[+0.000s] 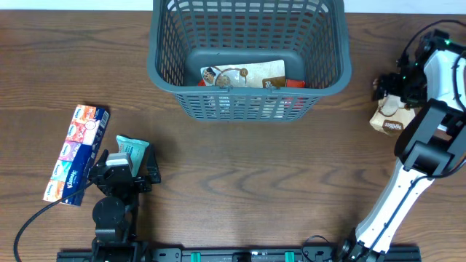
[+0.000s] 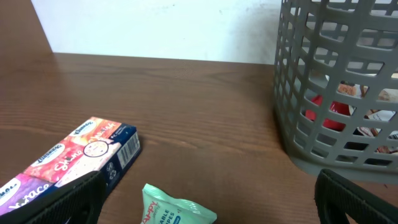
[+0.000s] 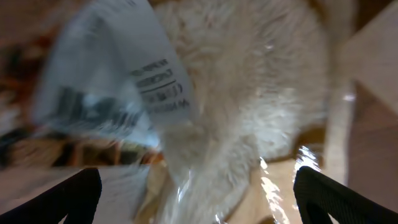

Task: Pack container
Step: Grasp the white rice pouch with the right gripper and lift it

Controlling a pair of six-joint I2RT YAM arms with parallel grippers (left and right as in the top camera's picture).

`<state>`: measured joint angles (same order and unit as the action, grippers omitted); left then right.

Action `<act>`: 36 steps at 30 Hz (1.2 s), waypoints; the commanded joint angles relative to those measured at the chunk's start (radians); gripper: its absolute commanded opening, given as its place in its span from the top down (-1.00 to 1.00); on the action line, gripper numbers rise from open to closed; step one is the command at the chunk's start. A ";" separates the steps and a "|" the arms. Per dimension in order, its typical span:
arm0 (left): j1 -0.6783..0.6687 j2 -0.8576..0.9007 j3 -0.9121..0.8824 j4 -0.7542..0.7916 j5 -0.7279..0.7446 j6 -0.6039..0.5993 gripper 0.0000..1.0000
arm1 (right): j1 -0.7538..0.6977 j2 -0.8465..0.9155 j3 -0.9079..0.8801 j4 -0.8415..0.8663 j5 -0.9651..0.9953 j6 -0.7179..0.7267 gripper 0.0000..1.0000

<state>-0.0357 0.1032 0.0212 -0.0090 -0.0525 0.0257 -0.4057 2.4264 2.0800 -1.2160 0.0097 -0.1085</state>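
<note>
The container point(image 1: 247, 104), a dark grey-blue lattice basket, stands at the back centre and holds snack packs point(image 1: 244, 75); in the left wrist view the container point(image 2: 336, 93) is at the right. A mint-green wipes pack point(image 1: 134, 148) lies at the front left, below my open left gripper point(image 1: 131, 161). The left wrist view shows the wipes pack point(image 2: 175, 210) low in the picture. At the right, my right gripper point(image 1: 392, 93) hovers over a tan snack pack point(image 1: 388, 120). The right wrist view is blurred: its jaws stand wide around a shiny pale pack point(image 3: 236, 112).
A long colourful tissue box point(image 1: 76, 153) lies left of the wipes pack, close to my left gripper; the left wrist view has the tissue box point(image 2: 74, 155) at the left. The right arm point(image 1: 408, 175) reaches up the right side. A white wall lies beyond the table.
</note>
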 commanded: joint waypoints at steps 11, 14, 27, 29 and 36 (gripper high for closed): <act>-0.004 0.001 -0.016 0.003 -0.011 -0.002 -0.97 | -0.005 0.071 -0.010 -0.019 -0.042 -0.045 -0.01; -0.004 0.001 -0.016 0.003 -0.011 -0.002 -0.97 | -0.005 0.071 -0.010 -0.024 -0.068 -0.047 0.28; -0.004 0.001 -0.016 0.003 -0.011 -0.002 -0.97 | 0.010 0.043 -0.007 -0.065 -0.160 -0.091 0.98; -0.004 0.001 -0.016 0.003 -0.011 -0.002 -0.98 | 0.018 0.018 -0.006 -0.063 -0.169 -0.092 0.97; -0.004 0.001 -0.016 0.003 -0.011 -0.002 -0.97 | 0.048 -0.167 0.009 -0.037 -0.250 -0.092 0.97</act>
<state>-0.0357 0.1032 0.0212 -0.0082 -0.0528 0.0257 -0.3832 2.4123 2.0735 -1.2617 -0.1513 -0.1886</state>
